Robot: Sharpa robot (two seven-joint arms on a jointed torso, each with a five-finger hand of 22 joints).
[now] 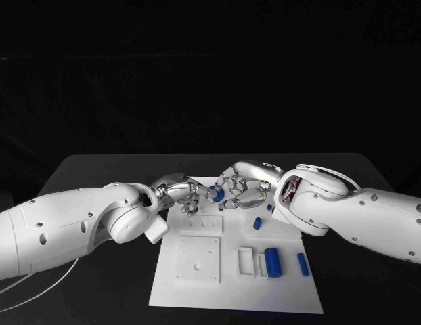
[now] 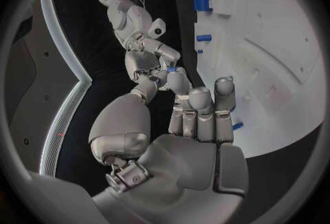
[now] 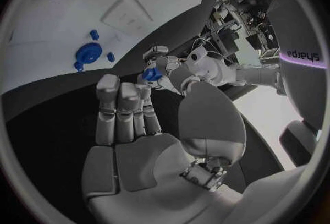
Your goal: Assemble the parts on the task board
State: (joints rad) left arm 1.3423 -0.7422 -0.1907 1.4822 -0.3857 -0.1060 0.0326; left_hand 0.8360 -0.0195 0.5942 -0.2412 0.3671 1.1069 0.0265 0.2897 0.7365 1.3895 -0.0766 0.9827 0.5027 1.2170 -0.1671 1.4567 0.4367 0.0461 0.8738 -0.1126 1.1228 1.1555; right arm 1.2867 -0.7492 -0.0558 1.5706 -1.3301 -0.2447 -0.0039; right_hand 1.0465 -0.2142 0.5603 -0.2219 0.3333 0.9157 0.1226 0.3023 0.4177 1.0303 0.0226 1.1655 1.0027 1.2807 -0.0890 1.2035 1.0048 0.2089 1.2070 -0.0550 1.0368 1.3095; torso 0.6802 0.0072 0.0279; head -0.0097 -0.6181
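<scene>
Task board [image 1: 235,298], white, flat in the middle of a black table [image 1: 93,169], reaching from the near edge toward the centre. Above its far end, raised off the surface, one small blue part [image 1: 215,193] caught between two silver hands meeting fingertip to fingertip. Left hand [image 1: 176,191] reaching in from the left with fingers curled toward the part; right hand [image 1: 243,187] arriving from the right, fingers likewise bunched around it. Both sets of fingertips at the piece; impossible to tell which hand actually carries it, or whether both do. Same meeting visible from the left wrist, with the blue part [image 2: 172,70] at the tips of the left hand [image 2: 199,125], and from the right wrist, with the blue part [image 3: 151,74] just past the right hand [image 3: 127,125].

On the board's right half: a thick blue cylinder [image 1: 272,262] lying flat, a thinner blue bar [image 1: 303,265] just beside it to the right, and a small blue peg [image 1: 257,223] farther back, near the right arm. Left of the cylinder, a narrow white block [image 1: 245,261]; farther left, a raised white square plate [image 1: 199,258].
</scene>
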